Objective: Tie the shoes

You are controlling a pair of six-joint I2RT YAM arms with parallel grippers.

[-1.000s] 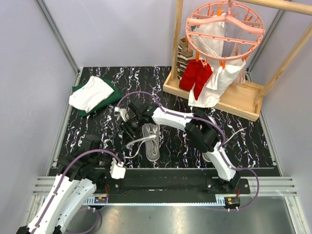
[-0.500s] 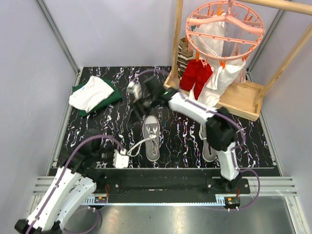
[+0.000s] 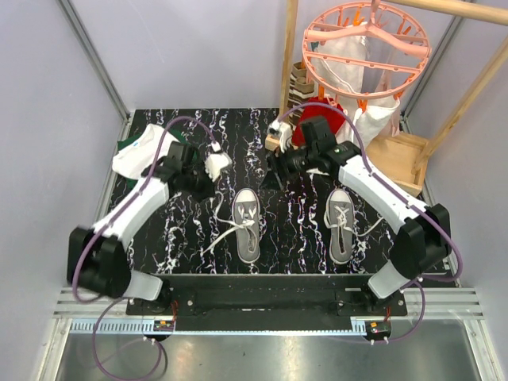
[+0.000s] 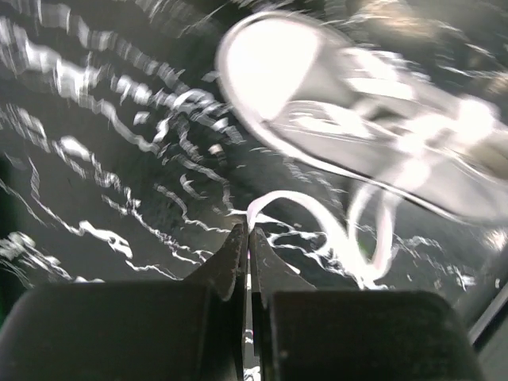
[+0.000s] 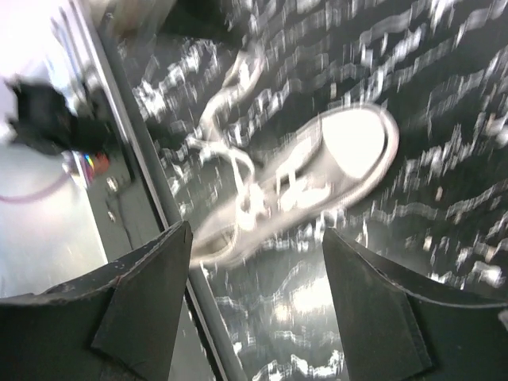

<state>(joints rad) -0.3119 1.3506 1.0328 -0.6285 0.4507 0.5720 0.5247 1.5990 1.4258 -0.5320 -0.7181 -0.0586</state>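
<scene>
Though smeared by blur at both wrists, reads plainly from above. Shows a wooden rack [image 3: 393, 159] at the far right of the worktop [image 3: 182, 238], hung with a pink round peg hanger [image 3: 365, 40], a red garment [image 3: 335, 113] and white cloths [image 3: 357, 139]. Shows the right arm reaching across the rack's near corner and hiding part of the red garment. Places folded white and green clothes [image 3: 147, 151] at the far left, just beyond the left arm.

Finds both grey canvas shoes flat on the worktop, nearer than the two tools and well apart. Puts the left shoe [image 3: 248, 230] near the middle, one loose white lace [image 3: 218, 238] trailing to the near left, the other running toward the left tool. Puts the right shoe [image 3: 340, 230] to its right, one lace straying rightward.

Shows the left tool [image 4: 246, 232] pressed fully closed, low over the worktop and near a white toe cap. Shows a loop of lace just past its tips; cannot tell through the blur whether touching. Shows the right tool [image 5: 255, 230] spread wide and empty, looking down on one shoe from well above.

Underfoot, black stone veined with white, edged by a metal rail [image 3: 270, 305] on the near side. Around it, pale grey walls [image 3: 198, 55].
</scene>
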